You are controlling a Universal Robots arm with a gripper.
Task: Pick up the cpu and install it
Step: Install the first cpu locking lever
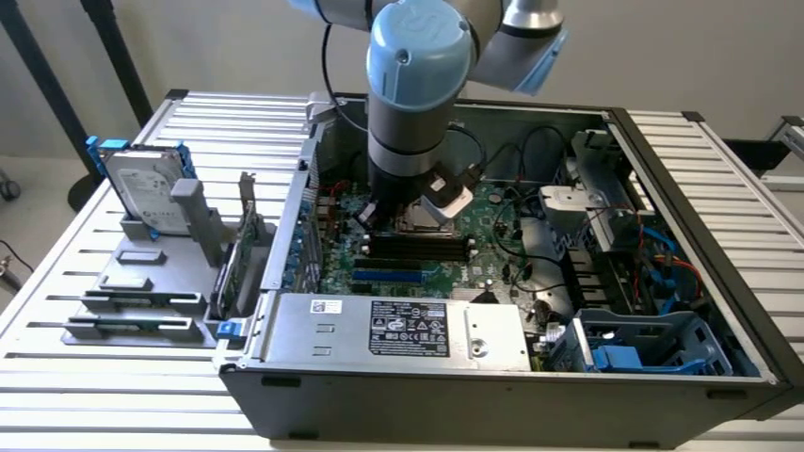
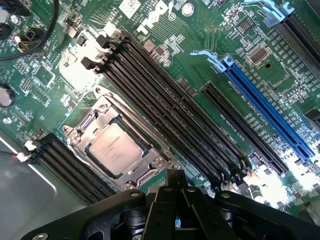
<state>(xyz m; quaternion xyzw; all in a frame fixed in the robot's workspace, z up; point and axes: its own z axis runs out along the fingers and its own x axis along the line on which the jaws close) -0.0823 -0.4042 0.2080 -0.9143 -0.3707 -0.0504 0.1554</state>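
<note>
The black gripper [image 2: 176, 200] hangs close above the green motherboard [image 2: 240, 75], jaws shut and holding nothing. Just beyond its tips, the cpu [image 2: 115, 149], a small square chip with a shiny silver top, lies seated in its metal-framed socket [image 2: 95, 116]. Placement looks done; what remains, I judge, is securing the socket frame. Farther off run the long black memory slots [image 2: 165, 107].

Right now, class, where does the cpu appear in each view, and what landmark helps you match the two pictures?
Exterior view: the cpu sits in its socket on the motherboard, just under the arm's wrist, mostly hidden by it.
Wrist view: the cpu lies flat in the metal socket frame, close to the shut claw.
Shared landmark: the blue expansion slot beyond the black memory slots.
</note>
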